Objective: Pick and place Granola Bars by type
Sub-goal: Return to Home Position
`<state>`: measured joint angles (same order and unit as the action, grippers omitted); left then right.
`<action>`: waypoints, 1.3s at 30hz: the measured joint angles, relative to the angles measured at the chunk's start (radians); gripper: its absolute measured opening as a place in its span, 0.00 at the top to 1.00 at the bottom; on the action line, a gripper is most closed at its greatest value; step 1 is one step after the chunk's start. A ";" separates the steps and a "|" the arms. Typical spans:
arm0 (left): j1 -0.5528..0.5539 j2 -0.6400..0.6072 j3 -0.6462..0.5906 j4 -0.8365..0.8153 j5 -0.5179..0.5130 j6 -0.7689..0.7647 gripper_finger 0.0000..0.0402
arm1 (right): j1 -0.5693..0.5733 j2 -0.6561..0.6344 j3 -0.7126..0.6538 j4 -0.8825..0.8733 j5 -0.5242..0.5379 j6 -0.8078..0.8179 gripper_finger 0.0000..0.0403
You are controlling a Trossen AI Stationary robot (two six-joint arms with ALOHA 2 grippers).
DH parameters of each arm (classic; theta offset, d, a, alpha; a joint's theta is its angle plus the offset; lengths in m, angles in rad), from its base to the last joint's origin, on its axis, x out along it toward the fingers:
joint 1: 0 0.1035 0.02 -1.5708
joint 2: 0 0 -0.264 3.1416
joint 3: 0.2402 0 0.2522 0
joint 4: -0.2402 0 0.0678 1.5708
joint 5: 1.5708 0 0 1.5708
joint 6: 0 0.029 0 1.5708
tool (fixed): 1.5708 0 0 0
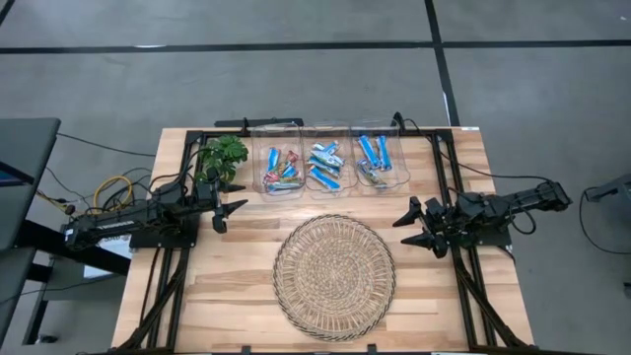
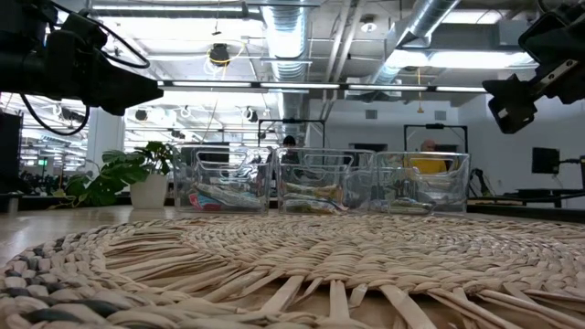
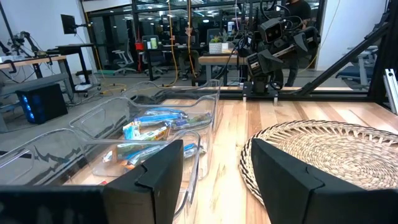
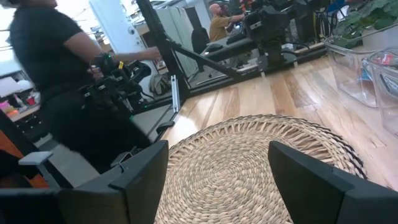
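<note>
The granola bars lie in three clear plastic bins at the table's far side: multicoloured and blue ones in the left bin (image 1: 279, 170), blue-silver ones in the middle bin (image 1: 325, 166), bright blue ones in the right bin (image 1: 376, 158). My left gripper (image 1: 229, 214) is open and empty, left of the round woven mat (image 1: 334, 275). My right gripper (image 1: 416, 226) is open and empty at the mat's right. The bins also show in the left wrist view (image 3: 155, 134).
A potted green plant (image 1: 221, 158) stands left of the bins. The woven mat fills the table's middle and near part. Black frame rails (image 1: 463, 266) run along both sides. A person in black (image 4: 56, 68) stands beyond the table's near side in the right wrist view.
</note>
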<state>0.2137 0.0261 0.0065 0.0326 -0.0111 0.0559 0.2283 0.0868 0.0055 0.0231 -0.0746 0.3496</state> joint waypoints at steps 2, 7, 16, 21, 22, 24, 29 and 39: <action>0.000 0.000 0.000 0.000 0.000 0.000 0.54 | 0.000 0.000 0.000 0.000 0.000 0.000 0.33; 0.000 0.000 0.000 0.000 0.000 0.000 0.54 | 0.000 0.000 0.000 0.000 0.000 0.000 0.33; -0.038 0.000 0.000 0.001 -0.008 0.000 0.54 | 0.000 0.000 0.000 0.000 0.000 0.000 0.33; -0.082 0.000 0.000 0.000 0.002 0.000 0.54 | 0.000 0.000 0.000 0.000 0.000 0.000 0.33; -0.084 0.000 0.000 0.000 0.003 0.000 0.54 | 0.000 0.000 0.000 0.000 0.000 0.000 0.33; -0.085 0.000 0.000 0.000 0.004 0.000 0.54 | 0.000 0.000 0.000 0.000 0.000 0.000 0.33; -0.085 0.000 0.000 0.000 0.004 0.000 0.54 | 0.000 0.000 0.000 0.000 0.000 0.000 0.33; -0.085 0.000 0.000 0.000 0.004 0.000 0.54 | 0.000 0.000 0.000 0.000 0.000 0.000 0.33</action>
<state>0.1291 0.0264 0.0066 0.0330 -0.0074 0.0559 0.2283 0.0864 0.0055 0.0229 -0.0746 0.3494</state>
